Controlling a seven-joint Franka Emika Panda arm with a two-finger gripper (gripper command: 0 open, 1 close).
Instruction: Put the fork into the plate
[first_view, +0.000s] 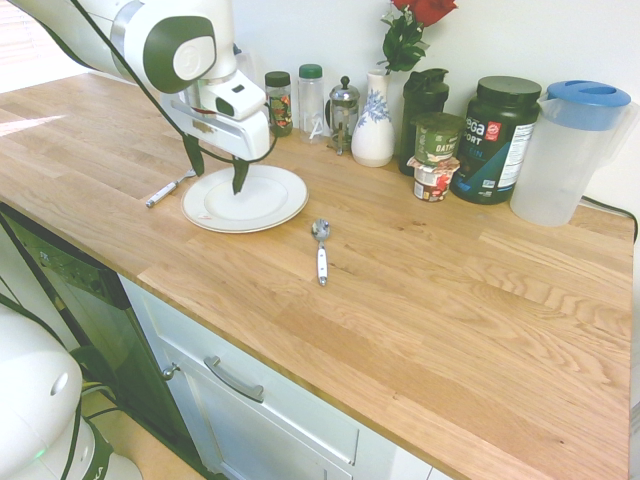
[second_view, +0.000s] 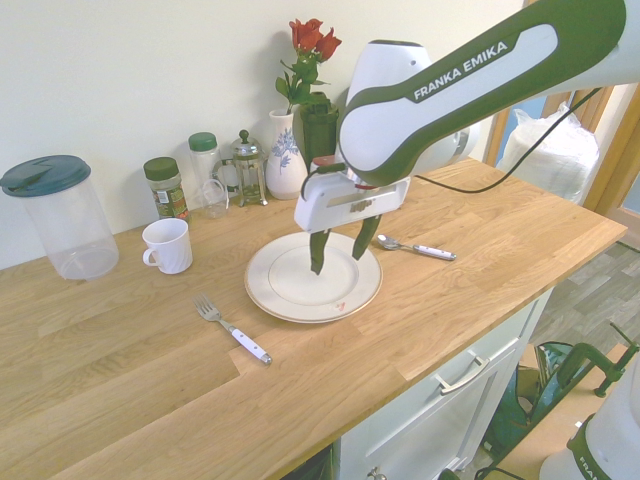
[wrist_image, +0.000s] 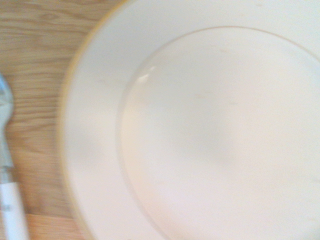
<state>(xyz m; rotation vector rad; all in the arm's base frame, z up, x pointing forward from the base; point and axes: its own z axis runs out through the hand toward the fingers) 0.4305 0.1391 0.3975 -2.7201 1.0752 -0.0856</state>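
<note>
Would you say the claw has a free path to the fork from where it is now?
Probably yes: the claw hangs open and empty over the plate, and the fork lies bare on the wood beside the plate, with nothing between them.

Empty tool (first_view: 216, 166) seemingly above plate (first_view: 270, 207)
</note>
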